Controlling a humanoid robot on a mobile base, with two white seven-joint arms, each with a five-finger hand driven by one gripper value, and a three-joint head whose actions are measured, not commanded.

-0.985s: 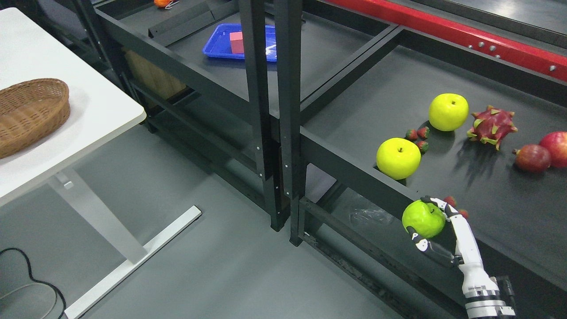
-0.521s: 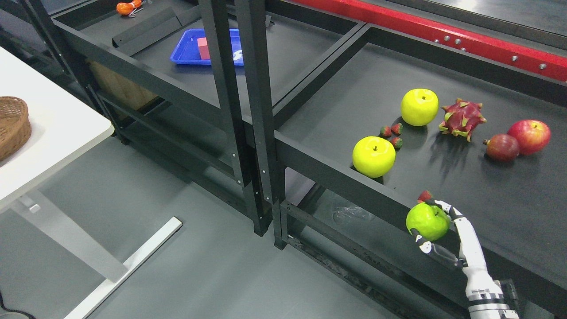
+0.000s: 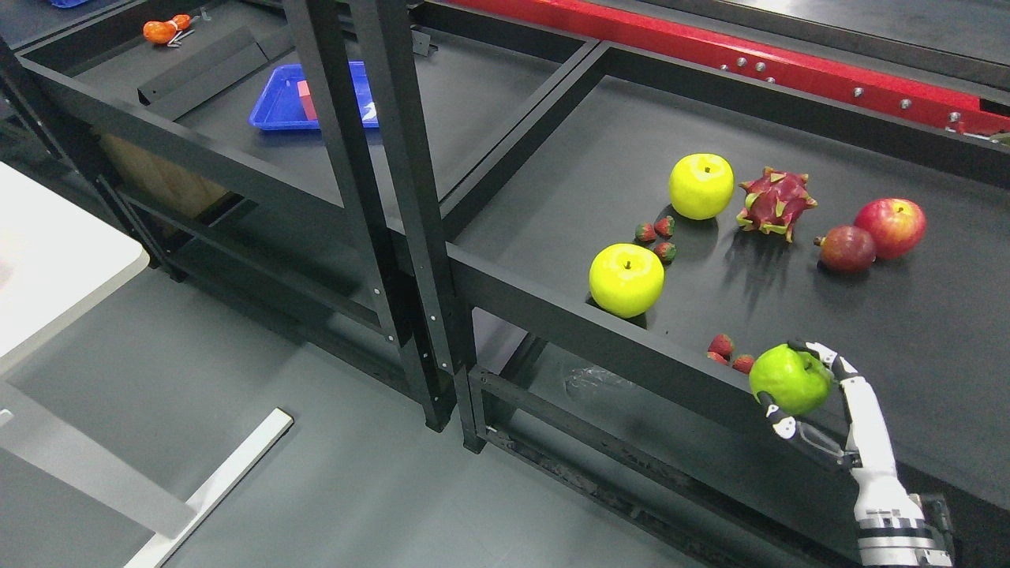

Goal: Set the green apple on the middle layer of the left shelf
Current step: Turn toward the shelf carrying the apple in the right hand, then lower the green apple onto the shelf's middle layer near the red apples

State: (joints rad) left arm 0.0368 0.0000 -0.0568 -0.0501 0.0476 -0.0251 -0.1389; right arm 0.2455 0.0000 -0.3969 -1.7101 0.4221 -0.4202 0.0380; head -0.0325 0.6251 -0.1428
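Black shelf deck (image 3: 868,331), fruit scattered around. Right hand (image 3: 828,402) wrapped round a green apple (image 3: 789,379), hovering just beside the front rail (image 3: 600,331).

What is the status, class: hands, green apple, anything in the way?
Right hand shut on green apple, held over right shelf's front edge. Left hand not in view. Black uprights stand between apple and left shelf.
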